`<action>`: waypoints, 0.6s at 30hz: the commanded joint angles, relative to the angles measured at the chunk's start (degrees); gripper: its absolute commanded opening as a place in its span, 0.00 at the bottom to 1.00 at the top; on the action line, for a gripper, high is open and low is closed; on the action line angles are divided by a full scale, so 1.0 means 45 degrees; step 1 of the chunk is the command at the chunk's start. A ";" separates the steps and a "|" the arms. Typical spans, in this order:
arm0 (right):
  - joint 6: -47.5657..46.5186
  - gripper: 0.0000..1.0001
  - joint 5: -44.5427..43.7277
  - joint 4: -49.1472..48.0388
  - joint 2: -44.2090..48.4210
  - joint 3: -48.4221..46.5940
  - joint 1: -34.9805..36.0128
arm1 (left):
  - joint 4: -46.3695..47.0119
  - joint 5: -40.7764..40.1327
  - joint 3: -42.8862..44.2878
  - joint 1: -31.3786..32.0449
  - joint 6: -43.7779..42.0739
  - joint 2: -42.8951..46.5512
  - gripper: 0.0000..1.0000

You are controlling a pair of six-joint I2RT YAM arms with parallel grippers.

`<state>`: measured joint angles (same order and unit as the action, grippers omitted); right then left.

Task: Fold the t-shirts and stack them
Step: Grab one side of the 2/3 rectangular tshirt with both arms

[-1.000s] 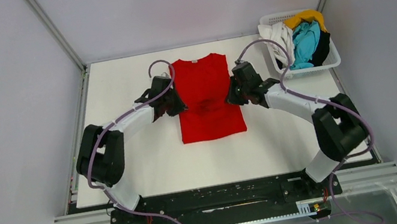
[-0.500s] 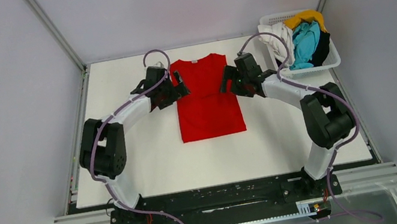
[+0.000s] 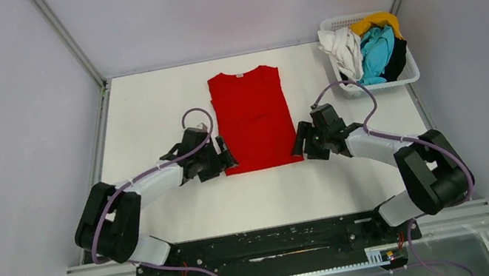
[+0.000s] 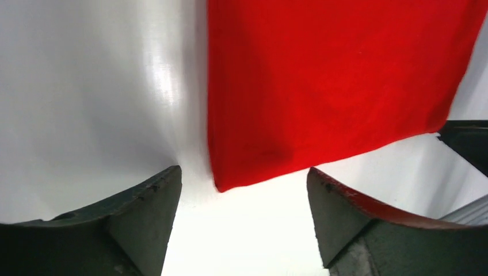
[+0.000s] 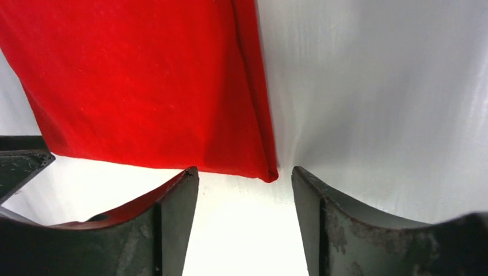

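Observation:
The red t-shirt [image 3: 253, 118] lies flat on the white table, a broad rectangle with its collar at the far end. My left gripper [image 3: 227, 157] sits at its near left corner, open and holding nothing. In the left wrist view that corner of the red t-shirt [image 4: 230, 181] lies just beyond the left gripper [image 4: 244, 172]. My right gripper [image 3: 297, 145] is open at the near right corner. In the right wrist view that corner of the red t-shirt [image 5: 267, 172] lies just ahead of the right gripper [image 5: 246, 171]. White [image 3: 341, 47], turquoise [image 3: 375, 52], yellow [image 3: 378, 20] and black [image 3: 399, 56] t-shirts are bunched in the basket.
The white lattice basket [image 3: 411, 74] stands at the table's far right corner. Bare white table [image 3: 149, 124] shows left of the shirt and in front of it. Grey walls and metal posts enclose the table on three sides.
Both grippers went from shut at the shirt's middle sides to open, then drew back along its edges to the near hem corners. The shirt now lies smooth.

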<state>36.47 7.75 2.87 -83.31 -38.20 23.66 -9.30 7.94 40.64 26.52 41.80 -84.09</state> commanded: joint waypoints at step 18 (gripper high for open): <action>0.0636 0.00 0.1148 -0.0503 0.0052 0.0664 0.0519 | 0.0136 -0.0477 -0.0350 0.1286 0.0642 -0.0614 0.00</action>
<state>38.85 11.35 0.71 -87.15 -37.76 24.69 -4.14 7.66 41.56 30.30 44.45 -90.59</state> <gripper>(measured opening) 0.032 0.033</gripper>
